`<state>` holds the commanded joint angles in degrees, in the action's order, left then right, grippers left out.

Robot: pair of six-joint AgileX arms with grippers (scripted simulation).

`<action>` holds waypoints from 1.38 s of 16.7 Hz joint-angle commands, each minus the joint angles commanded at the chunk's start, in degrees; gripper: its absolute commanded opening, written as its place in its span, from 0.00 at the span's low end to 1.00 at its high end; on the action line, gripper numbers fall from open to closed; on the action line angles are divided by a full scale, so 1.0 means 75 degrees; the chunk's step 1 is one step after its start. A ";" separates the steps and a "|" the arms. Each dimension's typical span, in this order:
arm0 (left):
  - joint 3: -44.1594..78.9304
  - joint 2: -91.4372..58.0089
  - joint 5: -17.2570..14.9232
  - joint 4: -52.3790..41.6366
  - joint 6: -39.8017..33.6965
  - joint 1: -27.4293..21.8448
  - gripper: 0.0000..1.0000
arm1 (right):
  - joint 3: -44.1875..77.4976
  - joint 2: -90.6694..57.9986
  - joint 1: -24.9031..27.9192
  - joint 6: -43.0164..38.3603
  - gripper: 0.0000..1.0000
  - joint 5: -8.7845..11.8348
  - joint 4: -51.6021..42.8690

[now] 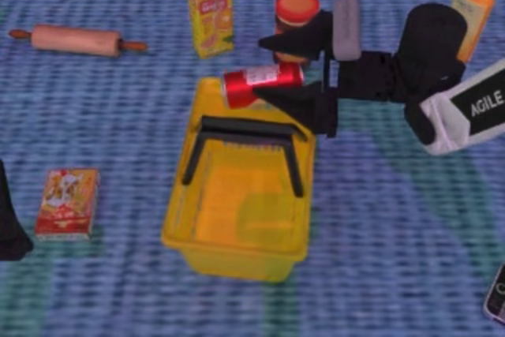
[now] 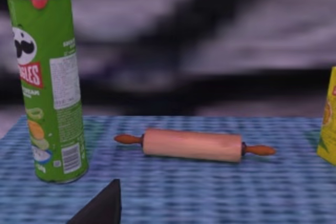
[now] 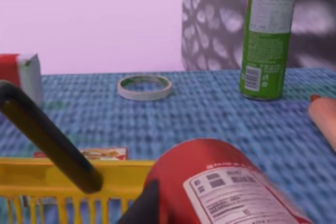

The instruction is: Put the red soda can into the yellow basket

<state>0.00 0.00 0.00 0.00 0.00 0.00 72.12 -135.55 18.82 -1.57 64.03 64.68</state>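
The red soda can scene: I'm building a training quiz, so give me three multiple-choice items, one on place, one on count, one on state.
1. Where is the red soda can?
A. Above the far rim of the yellow basket
B. Beside the rolling pin
C. On the basket's floor

2. How many black handles does the basket have?
A. One
B. Two
C. Four

3. What is the right gripper doing?
A. Hanging open
B. Clamping the juice carton
C. Holding the can on its side

Answers: 1 A, the top view shows it over the rim. 2 B, two bars show. 3 C, the fingers flank the sideways can.
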 joint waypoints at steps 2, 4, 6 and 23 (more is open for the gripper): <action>0.0000 0.0000 0.0000 0.0000 0.0000 0.0000 1.00 | 0.0000 0.0000 0.0000 0.0000 1.00 0.0000 0.0000; 0.0000 0.0000 0.0000 0.0000 0.0000 0.0000 1.00 | 0.0000 0.0000 0.0000 0.0000 1.00 0.0000 0.0000; 0.0000 0.0000 0.0000 0.0000 0.0000 0.0000 1.00 | 0.0015 0.0082 -0.0041 0.0017 1.00 -0.0045 -0.0044; 0.7665 -0.8079 -0.0447 -0.5698 0.4269 -0.2814 1.00 | -0.5491 0.8653 -0.1217 0.0257 1.00 -0.4263 -0.4687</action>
<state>57.49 -60.59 -3.35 -42.73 32.02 -21.10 30.94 -70.65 9.69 0.36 32.06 29.52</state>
